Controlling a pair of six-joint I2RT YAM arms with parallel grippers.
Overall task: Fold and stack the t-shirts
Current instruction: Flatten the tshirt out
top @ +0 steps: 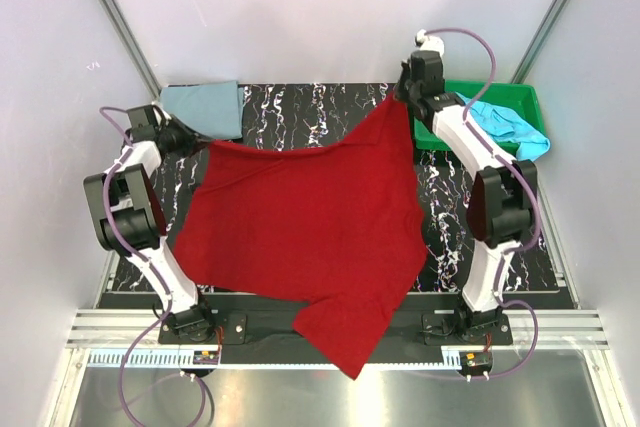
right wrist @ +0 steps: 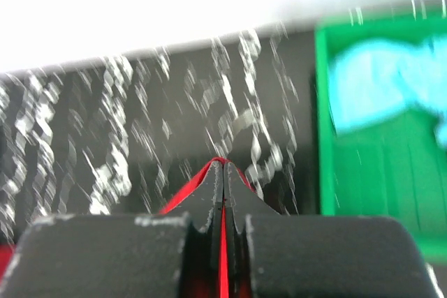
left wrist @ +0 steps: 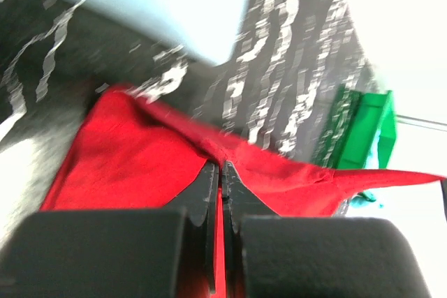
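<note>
The deep red t-shirt [top: 305, 222] hangs stretched between both arms over the marbled table, its lower end drooping past the near edge. My left gripper [top: 200, 143] is shut on its left edge, and red cloth [left wrist: 140, 151] spreads ahead of the pinched jaws [left wrist: 222, 167]. My right gripper [top: 402, 95] is shut on the shirt's far right corner, held higher; a thin red fold [right wrist: 183, 193] shows at its jaws [right wrist: 223, 164]. A grey-blue t-shirt [top: 205, 107] lies folded at the far left. The turquoise t-shirt [top: 515, 129] lies crumpled in the green tray [top: 520, 97].
The green tray [right wrist: 335, 172] stands at the far right of the black marbled table [top: 300, 107]. White walls and metal frame posts close in the back and sides. An aluminium rail runs along the near edge by the arm bases.
</note>
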